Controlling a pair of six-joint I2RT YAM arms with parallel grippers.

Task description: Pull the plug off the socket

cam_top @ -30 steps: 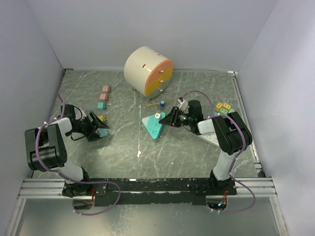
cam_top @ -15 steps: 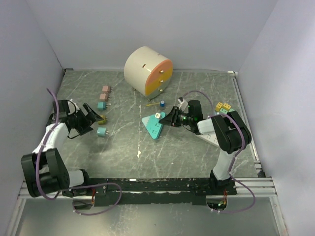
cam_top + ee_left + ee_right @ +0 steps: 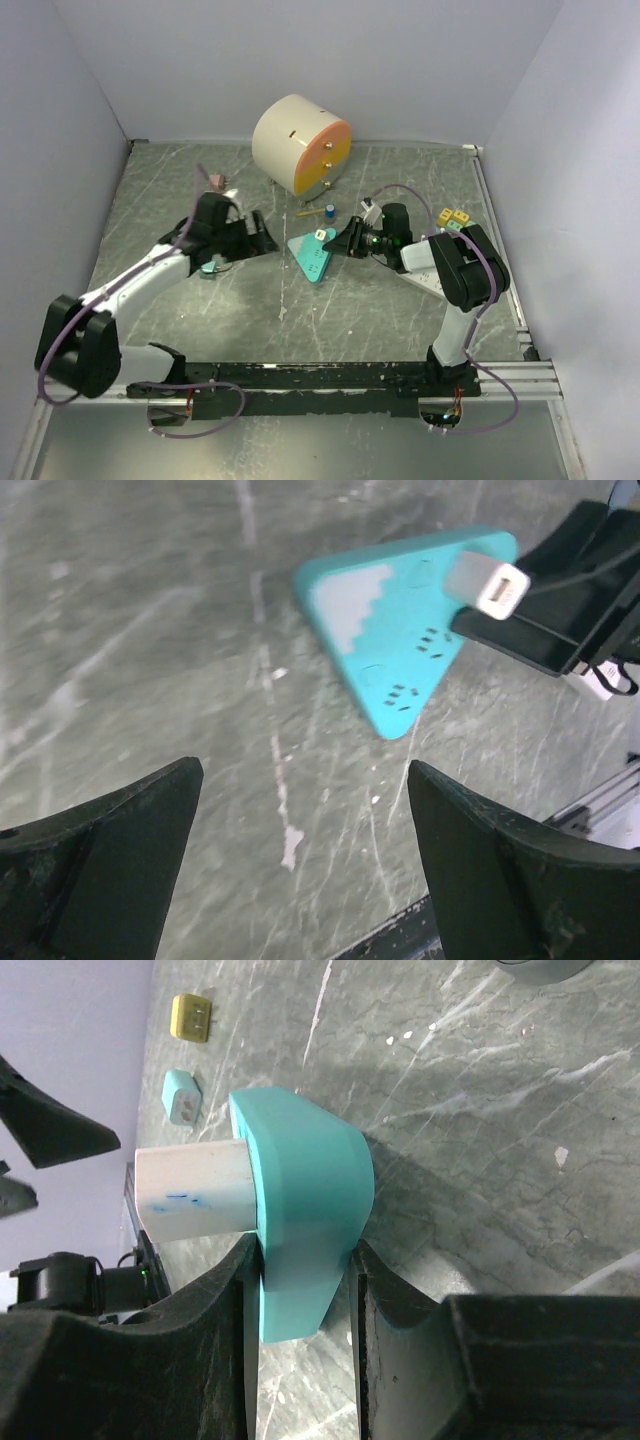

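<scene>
The teal triangular socket (image 3: 312, 258) lies flat near the middle of the table (image 3: 380, 300), and the white plug (image 3: 321, 235) is seated in its face at the corner that points to about one o'clock in the top view. The right gripper (image 3: 347, 241) comes in from three o'clock and has its jaws closed narrowly across that same corner of the socket, one finger on each flank, just beside the plug but not on it; it looks to be pinning the body down. The left gripper (image 3: 262, 233) hangs at about ten o'clock from the socket, near it but apart, jaws spread wide and holding nothing. Through its own camera, between its fingers (image 3: 130, 850), the plug shows toward one o'clock, beyond the near tip of the triangle. The right wrist view shows the plug's long axis standing straight out of the socket's face, so upright off the table. Judged from that, the pull should go straight up, and the free left gripper has to travel toward three o'clock and settle over the plug first. The plug is not yet out. The cream drum (image 3: 300, 145) with an orange face at twelve o'clock shows no opening, and the loose small plugs (image 3: 214, 181) lie on the table itself, in no container.
</scene>
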